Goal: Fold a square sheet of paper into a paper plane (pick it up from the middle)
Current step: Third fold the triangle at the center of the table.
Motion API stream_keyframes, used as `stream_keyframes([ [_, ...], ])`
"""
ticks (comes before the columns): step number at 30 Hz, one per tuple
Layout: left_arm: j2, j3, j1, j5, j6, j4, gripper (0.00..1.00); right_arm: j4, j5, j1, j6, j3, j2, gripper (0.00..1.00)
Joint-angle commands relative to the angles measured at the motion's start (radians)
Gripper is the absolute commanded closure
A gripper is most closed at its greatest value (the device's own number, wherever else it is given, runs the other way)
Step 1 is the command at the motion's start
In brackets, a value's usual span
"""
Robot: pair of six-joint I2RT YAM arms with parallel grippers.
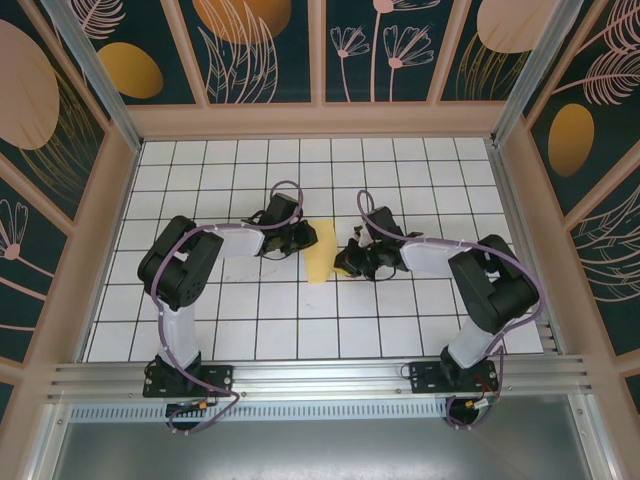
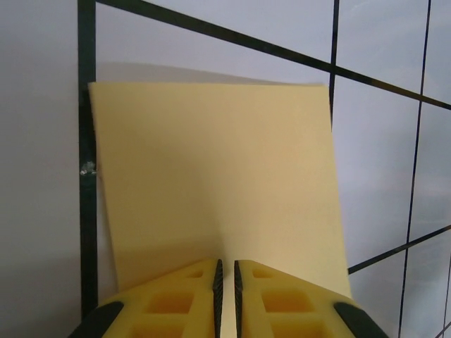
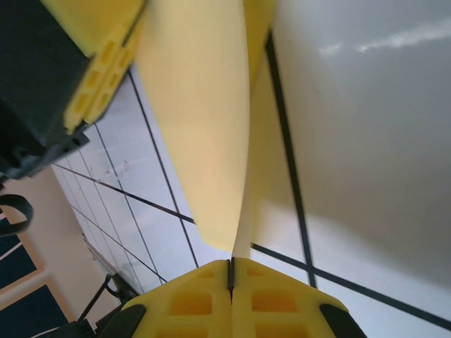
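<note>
The pale-yellow square sheet of paper [image 1: 320, 252] stands folded and lifted off the white grid floor between my two grippers. My left gripper [image 1: 303, 238] is at its upper left edge. In the left wrist view the sheet [image 2: 218, 183] spreads out ahead, and a faint crease runs into the narrow slit of my left gripper [image 2: 226, 262], which is still part open. My right gripper [image 1: 347, 262] is at the sheet's right side. In the right wrist view a thin flap of the sheet [image 3: 197, 127] enters my right gripper [image 3: 230, 260], shut on it, and the left gripper's fingers [image 3: 99, 42] sit at the top.
The white tiled floor [image 1: 300, 320] extends on all sides of the grippers. Wooden-framed patterned walls [image 1: 320, 120] enclose the back and both sides. An aluminium rail [image 1: 320, 375] carrying both arm bases runs along the near edge.
</note>
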Motion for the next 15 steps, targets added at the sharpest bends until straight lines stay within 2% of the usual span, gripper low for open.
stream_keyframes([
  [1,0.025,0.007,-0.001,-0.017,0.028,-0.037,0.83,0.013,-0.015,-0.004,-0.011,0.064,0.038,0.99],
  [10,0.013,0.023,-0.001,-0.006,0.041,-0.046,0.83,0.057,0.002,0.011,-0.002,0.142,0.124,0.99],
  [15,-0.065,0.037,-0.002,-0.045,0.076,-0.047,0.75,0.052,0.007,0.017,-0.022,0.17,0.162,0.99],
])
